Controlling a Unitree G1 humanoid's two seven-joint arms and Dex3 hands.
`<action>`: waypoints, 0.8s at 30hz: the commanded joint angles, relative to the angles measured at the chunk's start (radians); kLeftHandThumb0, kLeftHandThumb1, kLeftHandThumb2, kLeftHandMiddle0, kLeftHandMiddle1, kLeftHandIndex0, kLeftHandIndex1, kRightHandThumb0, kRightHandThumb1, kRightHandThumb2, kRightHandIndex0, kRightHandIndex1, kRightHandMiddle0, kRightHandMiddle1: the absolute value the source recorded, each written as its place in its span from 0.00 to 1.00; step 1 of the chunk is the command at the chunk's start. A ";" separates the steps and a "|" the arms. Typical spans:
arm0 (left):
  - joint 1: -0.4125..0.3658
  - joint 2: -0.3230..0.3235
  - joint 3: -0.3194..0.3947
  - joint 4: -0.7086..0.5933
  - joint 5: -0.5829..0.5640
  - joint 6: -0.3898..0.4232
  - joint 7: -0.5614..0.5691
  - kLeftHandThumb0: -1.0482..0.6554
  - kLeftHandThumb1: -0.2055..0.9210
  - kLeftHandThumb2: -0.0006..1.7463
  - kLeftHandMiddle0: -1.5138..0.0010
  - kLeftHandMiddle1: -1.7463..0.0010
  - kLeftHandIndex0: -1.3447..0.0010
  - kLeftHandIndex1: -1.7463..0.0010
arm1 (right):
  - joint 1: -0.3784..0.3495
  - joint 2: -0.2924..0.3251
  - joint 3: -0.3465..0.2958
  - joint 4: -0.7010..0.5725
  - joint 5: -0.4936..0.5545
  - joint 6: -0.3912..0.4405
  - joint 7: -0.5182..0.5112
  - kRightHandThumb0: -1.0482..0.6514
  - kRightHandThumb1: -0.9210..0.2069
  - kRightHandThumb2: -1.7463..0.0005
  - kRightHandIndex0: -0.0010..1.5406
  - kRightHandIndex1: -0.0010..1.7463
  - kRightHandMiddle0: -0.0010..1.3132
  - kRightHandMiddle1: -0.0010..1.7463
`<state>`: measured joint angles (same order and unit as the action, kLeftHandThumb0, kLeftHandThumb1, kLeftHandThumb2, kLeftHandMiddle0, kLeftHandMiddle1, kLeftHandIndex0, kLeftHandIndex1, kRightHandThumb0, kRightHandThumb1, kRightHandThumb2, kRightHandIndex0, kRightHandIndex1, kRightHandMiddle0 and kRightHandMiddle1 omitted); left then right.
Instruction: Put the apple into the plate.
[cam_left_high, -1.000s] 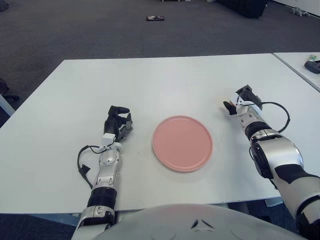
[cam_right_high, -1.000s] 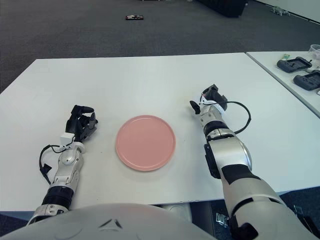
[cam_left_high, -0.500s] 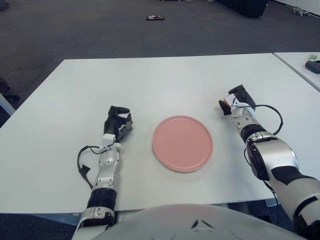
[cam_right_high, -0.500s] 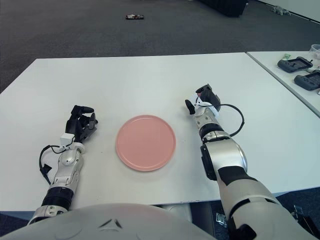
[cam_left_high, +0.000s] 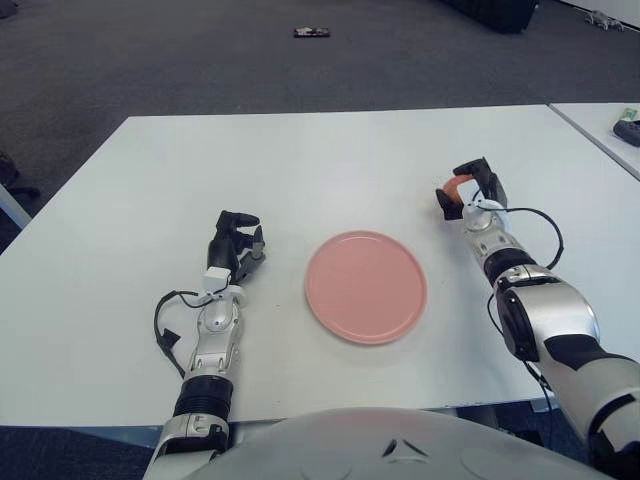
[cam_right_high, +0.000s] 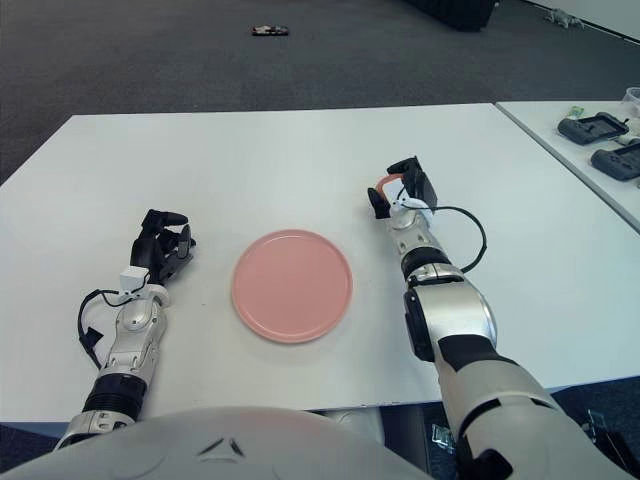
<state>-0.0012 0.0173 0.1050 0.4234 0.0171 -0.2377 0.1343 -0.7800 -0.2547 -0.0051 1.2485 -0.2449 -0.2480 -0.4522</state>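
Gripping the apple (cam_right_high: 386, 182), right hand (cam_left_high: 468, 193) lifts it.

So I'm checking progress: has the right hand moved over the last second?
Yes. The right hand has shifted left and farther up the table.

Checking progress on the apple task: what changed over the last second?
The right hand moved forward across the table and slightly toward the robot's left, staying right of the plate. A reddish-orange object, only partly visible, now shows between its fingers; whether it is the apple cannot be told. The plate stays put with nothing on it, and the left hand is unchanged to its left.
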 joint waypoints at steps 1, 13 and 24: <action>0.034 0.002 -0.002 0.039 0.006 0.052 -0.001 0.40 0.89 0.40 0.66 0.00 0.80 0.00 | -0.007 -0.013 -0.039 -0.044 0.052 -0.058 0.040 0.62 0.73 0.12 0.53 0.94 0.41 1.00; 0.032 -0.006 0.009 0.048 -0.015 0.032 -0.008 0.40 0.91 0.38 0.66 0.00 0.81 0.00 | 0.048 0.029 -0.182 -0.250 0.277 -0.116 0.270 0.62 0.74 0.11 0.53 0.95 0.42 1.00; 0.033 0.001 0.001 0.048 -0.001 0.043 -0.005 0.40 0.88 0.41 0.64 0.00 0.79 0.00 | 0.208 0.098 -0.162 -0.618 0.383 -0.116 0.466 0.62 0.74 0.11 0.53 0.95 0.41 1.00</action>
<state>-0.0058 0.0159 0.1076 0.4310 0.0100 -0.2426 0.1323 -0.6077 -0.1690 -0.1751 0.7269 0.1031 -0.3445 -0.0537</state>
